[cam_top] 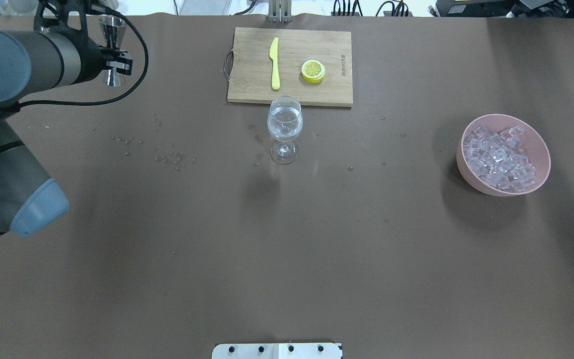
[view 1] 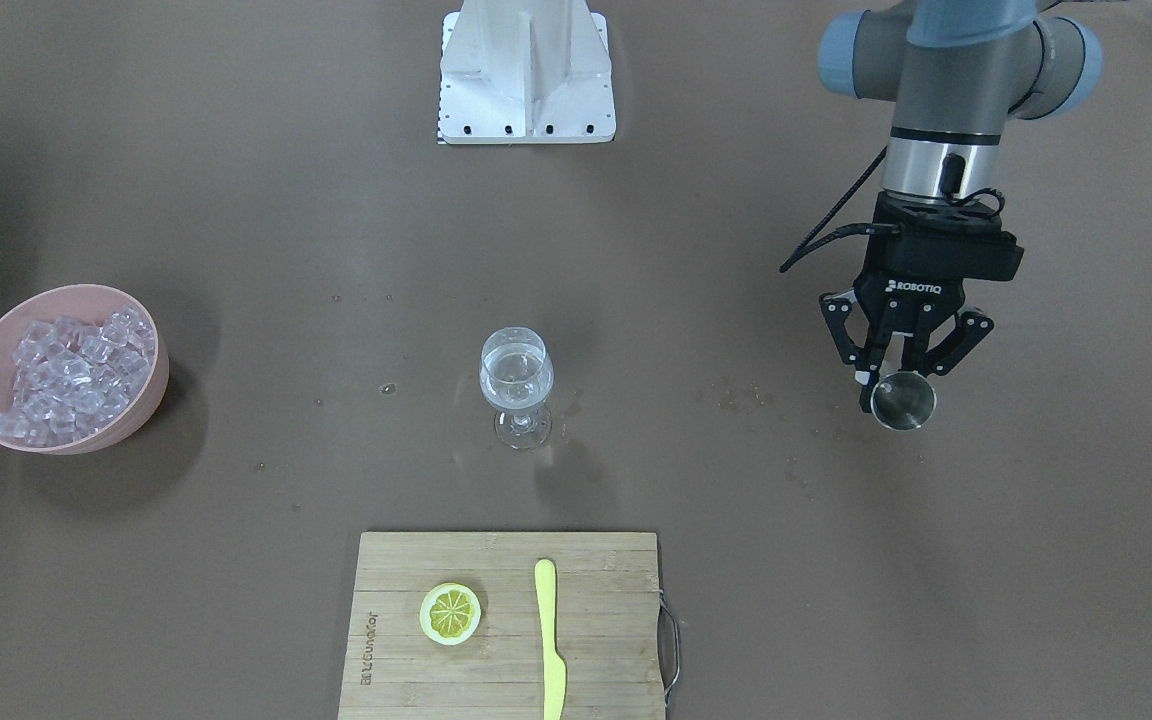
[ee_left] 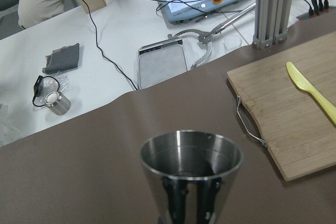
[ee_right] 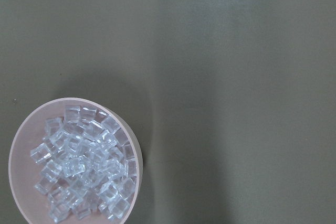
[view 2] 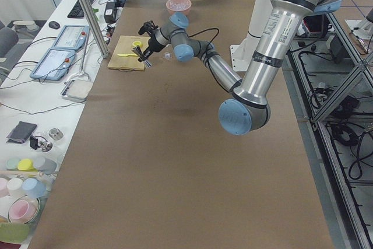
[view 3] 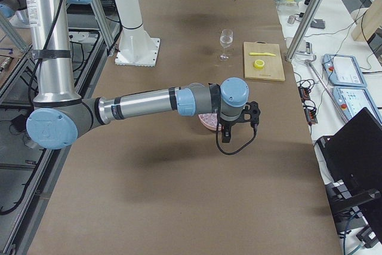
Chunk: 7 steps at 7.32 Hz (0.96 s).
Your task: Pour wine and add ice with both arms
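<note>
A stemmed glass (view 1: 515,385) (cam_top: 284,124) stands mid-table with clear wine in its bowl. My left gripper (view 1: 898,385) (cam_top: 112,57) is shut on a steel jigger (view 1: 898,402) (ee_left: 191,169), held tilted well off to the glass's side. Whether the jigger holds liquid I cannot tell. Ice cubes (view 1: 76,375) (ee_right: 84,171) fill a pink bowl (cam_top: 541,149) (ee_right: 21,129) at the other end of the table. My right gripper (view 3: 239,128) hangs off to the side of that bowl and shows only in the exterior right view. It is open.
A wooden cutting board (view 1: 506,680) lies at the operators' edge with a lemon slice (view 1: 450,613) and a yellow knife (view 1: 549,640) on it. The white post base (view 1: 526,70) stands at the robot's edge. Droplets (cam_top: 172,158) speckle the brown mat between jigger and glass.
</note>
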Tool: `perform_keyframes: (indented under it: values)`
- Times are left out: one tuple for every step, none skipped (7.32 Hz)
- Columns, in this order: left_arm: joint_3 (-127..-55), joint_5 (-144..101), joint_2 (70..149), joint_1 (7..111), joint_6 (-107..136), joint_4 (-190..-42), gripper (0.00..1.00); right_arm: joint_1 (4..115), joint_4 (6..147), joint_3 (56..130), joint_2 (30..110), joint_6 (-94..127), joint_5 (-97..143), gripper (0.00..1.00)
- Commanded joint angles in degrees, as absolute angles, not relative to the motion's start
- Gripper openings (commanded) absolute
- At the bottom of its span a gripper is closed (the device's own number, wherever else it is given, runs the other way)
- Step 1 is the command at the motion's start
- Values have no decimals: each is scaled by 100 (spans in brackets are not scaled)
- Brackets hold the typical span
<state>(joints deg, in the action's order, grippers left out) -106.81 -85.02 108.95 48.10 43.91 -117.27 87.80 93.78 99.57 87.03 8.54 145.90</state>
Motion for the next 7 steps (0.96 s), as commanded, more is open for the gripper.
perform_keyframes:
  values:
    - [-10495, -7677, 9674, 4764, 5120, -13325, 0, 8780, 9378, 10037, 8710, 905, 14599, 100]
    - [-10364, -7255, 9198, 4720, 5376, -13986, 0, 8780, 9387, 10055, 8727, 914, 14590, 100]
    - [-10066, -6955, 8828, 4537, 6058, -14740, 0, 8780, 9387, 10055, 8728, 914, 14590, 100]
    - [-9698, -6273, 8781, 4144, 6465, -15174, 0, 8780, 9378, 10055, 8719, 905, 14581, 100]
    - [-9494, -5466, 8806, 3574, 6869, -15205, 0, 8780, 9378, 10055, 8719, 905, 14572, 100]
    - [-9440, -4884, 8824, 3116, 7134, -15196, 0, 8780, 9378, 10055, 8719, 905, 14546, 100]
    - [-9405, -4391, 8824, 2763, 7224, -15144, 0, 8772, 9378, 10055, 8719, 905, 14537, 100]
